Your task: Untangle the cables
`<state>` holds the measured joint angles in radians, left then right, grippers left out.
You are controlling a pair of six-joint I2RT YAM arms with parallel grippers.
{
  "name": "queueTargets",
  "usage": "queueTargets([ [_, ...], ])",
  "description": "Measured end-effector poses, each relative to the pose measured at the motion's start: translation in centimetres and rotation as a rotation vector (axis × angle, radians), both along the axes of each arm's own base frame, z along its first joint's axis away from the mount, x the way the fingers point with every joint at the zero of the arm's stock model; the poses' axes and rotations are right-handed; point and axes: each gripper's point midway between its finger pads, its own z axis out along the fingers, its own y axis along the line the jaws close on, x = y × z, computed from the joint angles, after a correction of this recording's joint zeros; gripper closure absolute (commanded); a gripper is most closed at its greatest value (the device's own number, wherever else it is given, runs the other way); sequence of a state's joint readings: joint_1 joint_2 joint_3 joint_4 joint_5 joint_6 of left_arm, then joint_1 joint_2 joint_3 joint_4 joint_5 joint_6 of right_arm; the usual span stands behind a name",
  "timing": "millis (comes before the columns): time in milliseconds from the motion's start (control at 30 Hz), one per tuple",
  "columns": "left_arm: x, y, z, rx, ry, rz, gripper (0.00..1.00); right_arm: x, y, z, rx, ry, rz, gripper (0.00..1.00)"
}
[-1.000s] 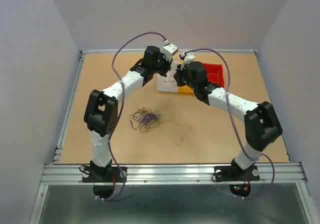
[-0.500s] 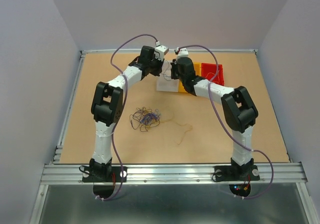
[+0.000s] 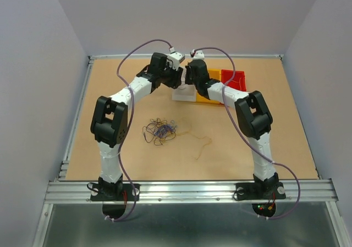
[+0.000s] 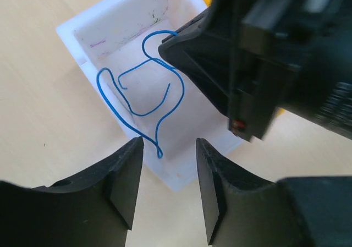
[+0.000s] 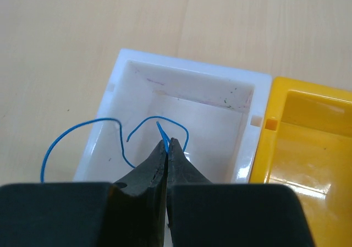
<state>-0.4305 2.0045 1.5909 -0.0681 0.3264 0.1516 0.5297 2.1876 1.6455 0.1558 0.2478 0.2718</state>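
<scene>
right pincer (image 5: 166,143) clamped shut on thin curly blue wire (image 4: 181,90) draped into white square plastic bin (image 5: 181,71), left pincer (image 4: 168,148) part-open, empty, over bin edge, tangle of thin wires (image 3: 160,130) mid tan worktop (image 3: 110,82)

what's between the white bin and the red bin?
A yellow bin. The top view shows the white bin, the yellow one and the red bin in a row.
</scene>
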Motion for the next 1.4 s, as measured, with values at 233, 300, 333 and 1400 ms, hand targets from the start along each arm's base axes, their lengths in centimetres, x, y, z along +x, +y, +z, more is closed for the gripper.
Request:
queueTargets([
  [233,-1.4,0.9,4.7,-0.04,-0.084,0.006,0.43,0.2,0.1,-2.4,-0.004,0.085,-0.033,0.99],
  [300,-1.3,1.2,5.4,-0.047,-0.098,0.011,0.43,0.3,0.1,-2.9,-0.004,0.101,-0.042,0.99],
  [333,-1.2,1.3,5.7,-0.054,-0.105,0.015,0.43,0.4,0.1,-3.2,-0.006,0.115,-0.046,1.0],
  [1400,-0.3,5.9,4.7,-0.122,-0.087,0.103,0.39,-2.0,-1.3,2.8,0.011,0.099,-0.057,0.27],
])
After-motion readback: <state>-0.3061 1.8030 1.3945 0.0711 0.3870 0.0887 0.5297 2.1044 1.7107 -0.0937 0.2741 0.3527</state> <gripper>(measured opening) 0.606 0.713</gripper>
